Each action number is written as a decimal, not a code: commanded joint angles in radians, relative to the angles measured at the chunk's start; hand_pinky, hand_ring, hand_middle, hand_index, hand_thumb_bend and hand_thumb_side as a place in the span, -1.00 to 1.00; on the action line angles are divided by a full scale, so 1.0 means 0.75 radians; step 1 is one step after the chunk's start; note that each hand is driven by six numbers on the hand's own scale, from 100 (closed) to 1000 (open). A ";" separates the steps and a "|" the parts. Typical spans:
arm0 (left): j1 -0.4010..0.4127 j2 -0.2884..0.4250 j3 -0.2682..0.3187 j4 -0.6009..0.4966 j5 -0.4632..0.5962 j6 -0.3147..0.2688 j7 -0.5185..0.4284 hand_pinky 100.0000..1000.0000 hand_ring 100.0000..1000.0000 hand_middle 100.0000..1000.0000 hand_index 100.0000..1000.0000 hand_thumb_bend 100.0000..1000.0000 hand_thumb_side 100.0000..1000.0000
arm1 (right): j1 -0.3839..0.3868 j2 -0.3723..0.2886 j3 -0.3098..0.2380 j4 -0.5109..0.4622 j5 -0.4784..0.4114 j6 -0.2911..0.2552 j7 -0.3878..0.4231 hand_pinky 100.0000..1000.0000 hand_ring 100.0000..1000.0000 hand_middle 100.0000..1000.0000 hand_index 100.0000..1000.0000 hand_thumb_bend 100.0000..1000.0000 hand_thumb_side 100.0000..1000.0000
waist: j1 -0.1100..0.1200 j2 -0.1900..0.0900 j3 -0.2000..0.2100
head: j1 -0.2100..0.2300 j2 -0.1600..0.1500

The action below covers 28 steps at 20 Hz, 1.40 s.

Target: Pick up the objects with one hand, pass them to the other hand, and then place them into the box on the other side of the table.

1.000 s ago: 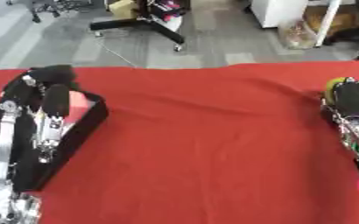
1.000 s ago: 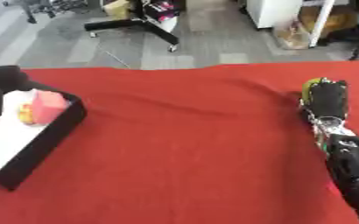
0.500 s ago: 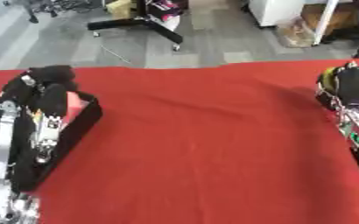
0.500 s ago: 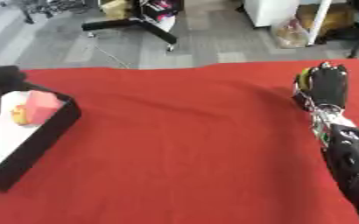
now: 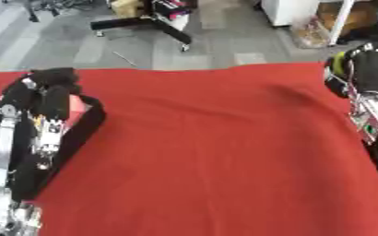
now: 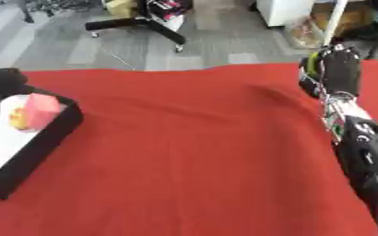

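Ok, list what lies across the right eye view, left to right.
Left hand → yellow thing → pink block, both in the black box → bare red cloth → right hand, with something yellow-green at it.

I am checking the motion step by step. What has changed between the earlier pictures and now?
The right robot hand has moved away from the robot, toward the far right edge of the red tablecloth, with something yellow-green showing beside it. The left robot hand stays over the black box on the left. The pink block and the yellow thing still lie inside the box.
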 commanded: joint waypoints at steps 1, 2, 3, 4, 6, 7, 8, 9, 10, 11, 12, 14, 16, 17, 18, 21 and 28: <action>0.000 0.019 0.002 -0.028 0.001 0.025 -0.009 0.53 0.20 0.18 0.43 -0.55 0.78 | -0.033 -0.015 0.014 -0.124 -0.064 -0.040 0.045 0.35 -1.00 -1.00 -1.00 -1.00 -0.61 | -0.005 -0.027 -0.004 | 0.010 0.002; 0.006 0.020 -0.004 -0.028 -0.001 0.039 -0.016 0.53 0.20 0.18 0.43 -0.56 0.79 | -0.036 -0.007 0.025 -0.155 -0.083 -0.055 0.057 0.36 -1.00 -1.00 -1.00 -1.00 -0.61 | -0.005 -0.028 -0.007 | 0.014 0.002; 0.011 0.022 -0.010 -0.028 -0.005 0.054 -0.024 0.53 0.20 0.18 0.43 -0.59 0.82 | -0.038 0.000 0.034 -0.185 -0.101 -0.066 0.069 0.37 -0.99 -1.00 -1.00 -1.00 -0.60 | -0.005 -0.029 -0.010 | 0.016 0.002; 0.018 0.023 -0.019 -0.028 -0.011 0.070 -0.035 0.53 0.20 0.18 0.43 -0.61 0.84 | -0.041 0.010 0.045 -0.215 -0.120 -0.080 0.081 0.37 -0.99 -1.00 -1.00 -1.00 -0.60 | -0.005 -0.030 -0.013 | 0.019 0.002; 0.034 0.025 -0.041 -0.028 -0.028 0.106 -0.062 0.53 0.20 0.19 0.42 -0.64 0.88 | -0.048 0.037 0.067 -0.276 -0.157 -0.111 0.101 0.39 -0.96 -1.00 -1.00 -1.00 -0.59 | -0.006 -0.033 -0.020 | 0.028 0.003; 0.039 0.024 -0.055 -0.027 -0.038 0.124 -0.077 0.53 0.21 0.20 0.43 -0.67 0.89 | -0.051 0.053 0.079 -0.307 -0.176 -0.126 0.110 0.39 -0.95 -1.00 -1.00 -1.00 -0.58 | -0.007 -0.035 -0.024 | 0.033 0.003; 0.041 0.023 -0.070 -0.026 -0.052 0.142 -0.093 0.53 0.21 0.20 0.43 -0.68 0.89 | -0.052 0.070 0.093 -0.336 -0.194 -0.142 0.119 0.40 -0.94 -1.00 -1.00 -1.00 -0.58 | -0.009 -0.037 -0.027 | 0.038 0.003; 0.038 0.021 -0.086 -0.025 -0.066 0.161 -0.108 0.53 0.21 0.20 0.43 -0.70 0.88 | -0.053 0.086 0.107 -0.366 -0.213 -0.157 0.129 0.40 -0.93 -1.00 -1.00 -1.00 -0.57 | -0.010 -0.040 -0.031 | 0.044 0.004; 0.031 0.019 -0.104 -0.022 -0.082 0.179 -0.121 0.53 0.21 0.20 0.43 -0.71 0.88 | -0.053 0.106 0.122 -0.398 -0.232 -0.170 0.140 0.40 -0.92 -1.00 -1.00 -1.00 -0.57 | -0.012 -0.042 -0.035 | 0.053 0.003; 0.020 0.018 -0.123 -0.017 -0.098 0.192 -0.133 0.52 0.22 0.21 0.44 -0.73 0.86 | -0.052 0.124 0.140 -0.430 -0.252 -0.183 0.151 0.41 -0.91 -1.00 -1.00 -1.00 -0.56 | -0.014 -0.045 -0.039 | 0.062 0.001; 0.005 0.018 -0.144 -0.009 -0.115 0.200 -0.143 0.52 0.22 0.21 0.44 -0.74 0.85 | -0.050 0.149 0.158 -0.463 -0.272 -0.197 0.161 0.41 -0.91 -1.00 -1.00 -1.00 -0.56 | -0.016 -0.047 -0.043 | 0.073 -0.001; -0.029 0.014 -0.185 0.014 -0.151 0.204 -0.162 0.52 0.22 0.22 0.44 -0.73 0.82 | -0.041 0.206 0.193 -0.530 -0.313 -0.218 0.183 0.42 -0.90 -1.00 -1.00 -1.00 -0.55 | -0.021 -0.052 -0.053 | 0.098 -0.007; -0.069 0.003 -0.223 0.040 -0.184 0.196 -0.177 0.52 0.23 0.23 0.46 -0.70 0.75 | -0.027 0.260 0.227 -0.599 -0.356 -0.227 0.213 0.43 -0.89 -1.00 -1.00 -1.00 -0.54 | -0.028 -0.056 -0.062 | 0.118 -0.011; -0.092 -0.006 -0.240 0.055 -0.199 0.191 -0.180 0.52 0.23 0.23 0.46 -0.70 0.73 | -0.020 0.286 0.244 -0.632 -0.376 -0.228 0.229 0.43 -0.88 -1.00 -1.00 -1.00 -0.54 | -0.032 -0.058 -0.066 | 0.128 -0.011; -0.115 -0.017 -0.256 0.074 -0.212 0.186 -0.182 0.52 0.24 0.23 0.46 -0.70 0.72 | -0.013 0.310 0.260 -0.667 -0.398 -0.227 0.247 0.43 -0.88 -1.00 -1.00 -1.00 -0.54 | -0.035 -0.059 -0.069 | 0.137 -0.010; -0.185 -0.057 -0.295 0.136 -0.244 0.163 -0.172 0.52 0.25 0.25 0.48 -0.67 0.65 | 0.001 0.362 0.302 -0.770 -0.461 -0.216 0.291 0.43 -0.86 -1.00 -1.00 -1.00 -0.53 | -0.046 -0.064 -0.079 | 0.165 -0.011; -0.315 -0.132 -0.337 0.293 -0.368 0.120 -0.046 0.54 0.35 0.38 0.61 -0.26 0.21 | 0.021 0.421 0.386 -1.004 -0.605 -0.162 0.397 0.43 -0.83 -1.00 -1.00 -1.00 -0.52 | -0.068 -0.065 -0.098 | 0.204 -0.013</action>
